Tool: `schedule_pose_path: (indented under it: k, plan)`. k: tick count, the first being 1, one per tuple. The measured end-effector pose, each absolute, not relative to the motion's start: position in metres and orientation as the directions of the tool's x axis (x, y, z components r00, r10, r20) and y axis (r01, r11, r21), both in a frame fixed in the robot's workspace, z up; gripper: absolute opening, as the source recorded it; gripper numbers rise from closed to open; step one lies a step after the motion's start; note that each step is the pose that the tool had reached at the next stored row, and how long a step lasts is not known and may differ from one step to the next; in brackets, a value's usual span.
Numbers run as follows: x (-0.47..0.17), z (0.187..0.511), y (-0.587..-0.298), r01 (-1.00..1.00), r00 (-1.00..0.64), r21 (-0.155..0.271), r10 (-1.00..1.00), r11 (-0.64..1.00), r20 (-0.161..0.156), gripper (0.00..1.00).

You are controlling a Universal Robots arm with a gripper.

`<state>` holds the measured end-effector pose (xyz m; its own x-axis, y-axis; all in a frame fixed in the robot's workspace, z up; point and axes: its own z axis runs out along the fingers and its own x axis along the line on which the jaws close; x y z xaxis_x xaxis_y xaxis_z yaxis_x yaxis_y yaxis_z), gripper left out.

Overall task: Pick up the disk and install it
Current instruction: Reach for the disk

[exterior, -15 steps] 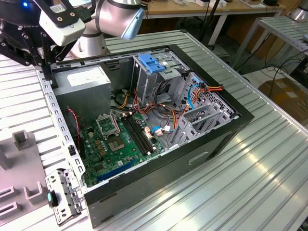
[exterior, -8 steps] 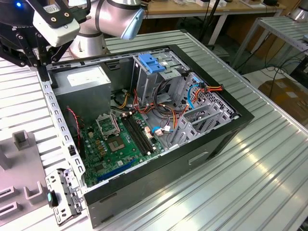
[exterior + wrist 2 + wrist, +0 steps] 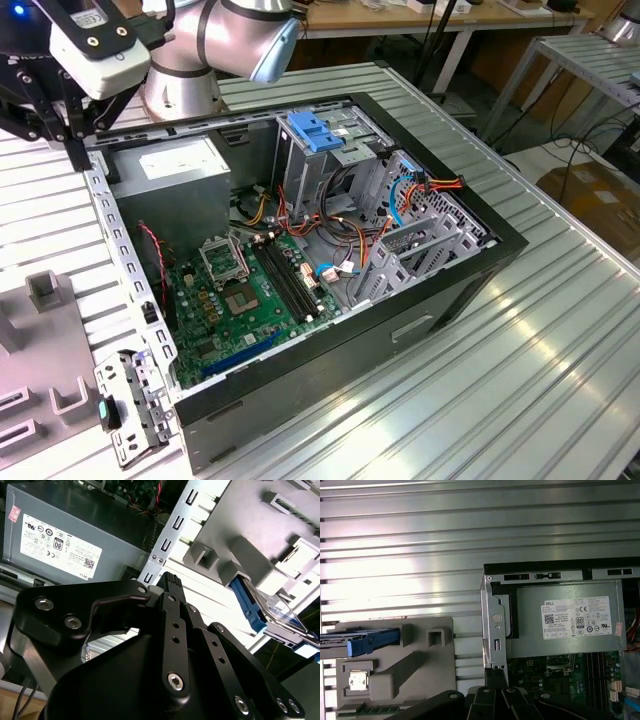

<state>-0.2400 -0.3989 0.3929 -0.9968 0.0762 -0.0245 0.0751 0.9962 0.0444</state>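
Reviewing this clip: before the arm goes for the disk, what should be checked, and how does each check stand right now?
1. Disk seated in its grey holder: ok.
2. Hand carries nothing: ok.
3. Hand open for a grasp: not ok, the jaws are together.
4. Hand lined up over the disk: not ok; it hangs by a corner of the computer case, next to the power supply.
5. Drive cage free to receive the disk: cannot tell; cables run beside it.
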Motion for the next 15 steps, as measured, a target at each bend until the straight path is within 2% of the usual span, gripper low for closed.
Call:
schedule_pose_path:
  k: [15]
  plan:
    - [-0.266,0.393,-0.399,0.075,-0.997,0.044,0.076,0.996,-0.024,0.11]
